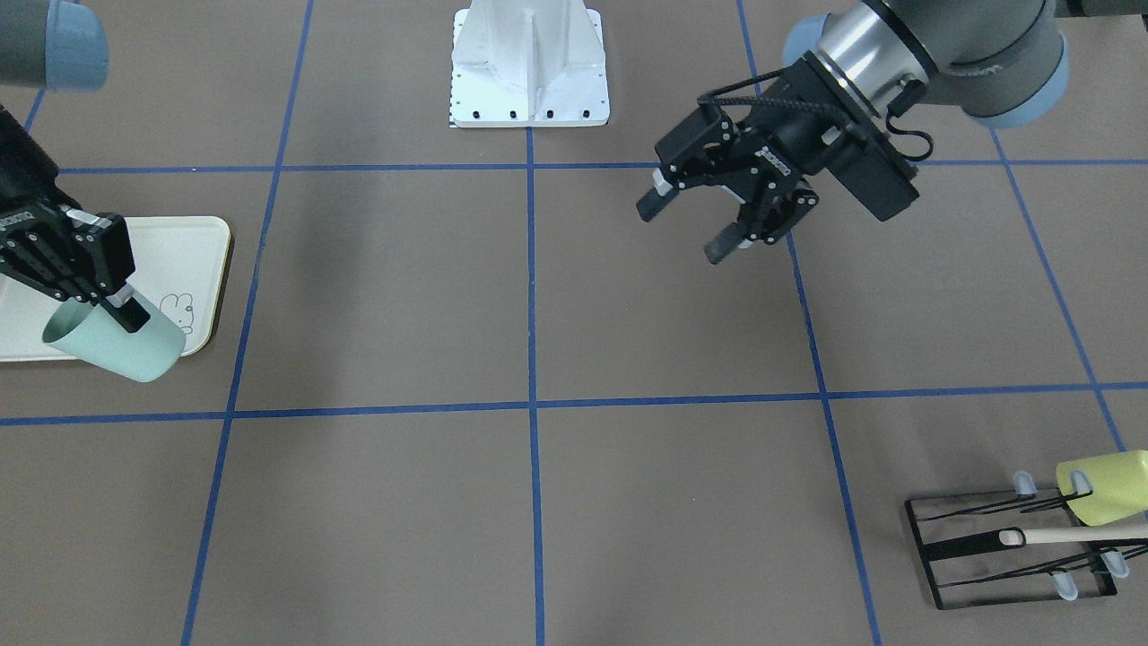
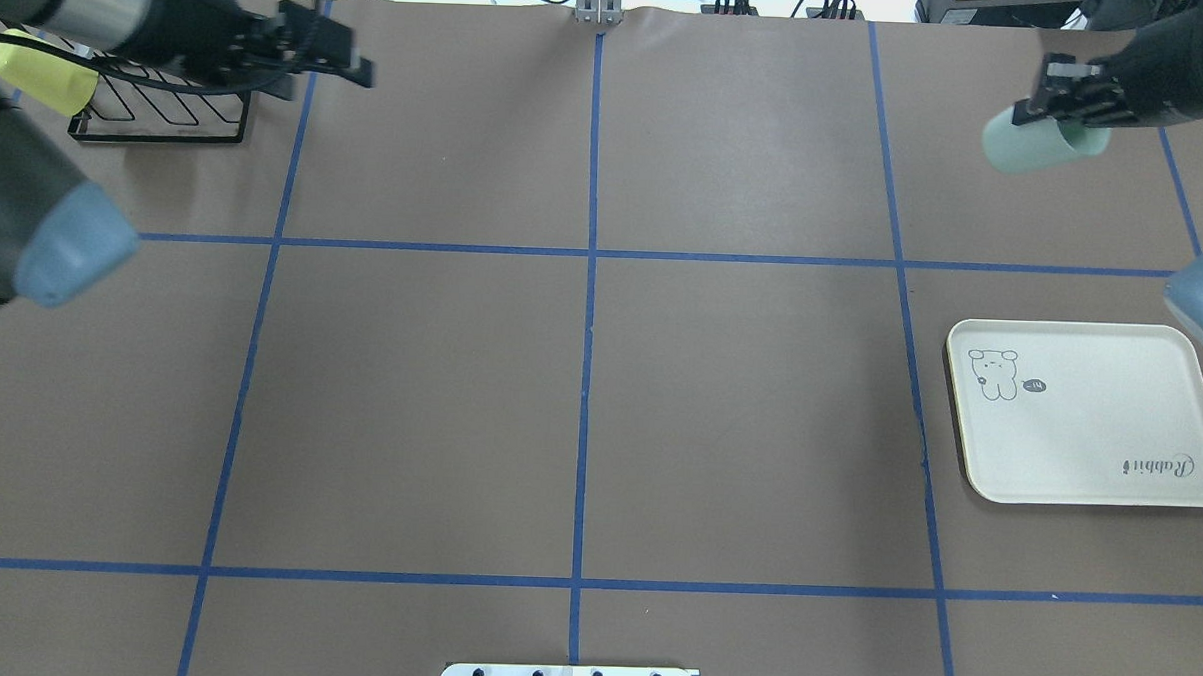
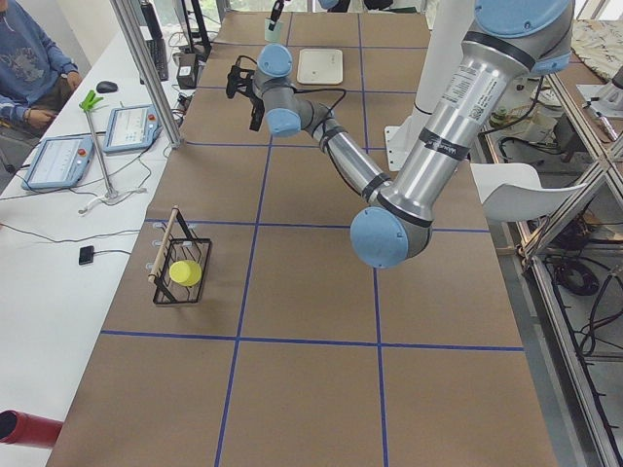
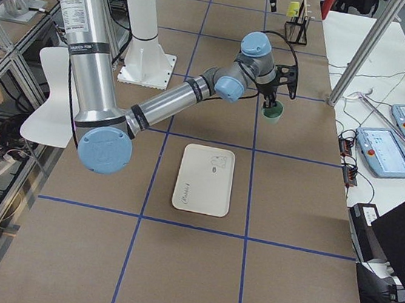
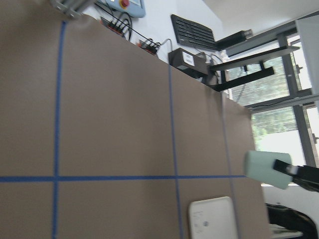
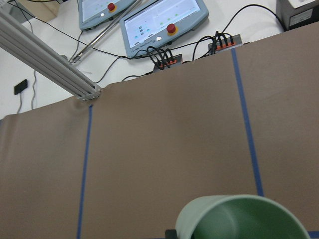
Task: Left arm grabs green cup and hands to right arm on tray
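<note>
My right gripper [image 1: 109,307] is shut on the green cup [image 1: 117,345], pinching its rim with one finger inside. It holds the cup tilted on its side in the air, by the far edge of the cream tray [image 1: 184,256]. In the overhead view the cup [image 2: 1038,145] hangs beyond the tray [image 2: 1088,435], with the right gripper [image 2: 1048,111] on it. The right wrist view shows the cup's open mouth [image 6: 239,219]. My left gripper [image 1: 683,231] is open and empty, above the table left of centre; overhead it [image 2: 356,67] is near the rack.
A black wire rack [image 1: 1004,556] holds a yellow-green cup [image 1: 1108,489] and a wooden stick at the far left corner. The white arm base [image 1: 529,67] stands at the robot's edge. An operator [image 3: 29,68] sits beside the table.
</note>
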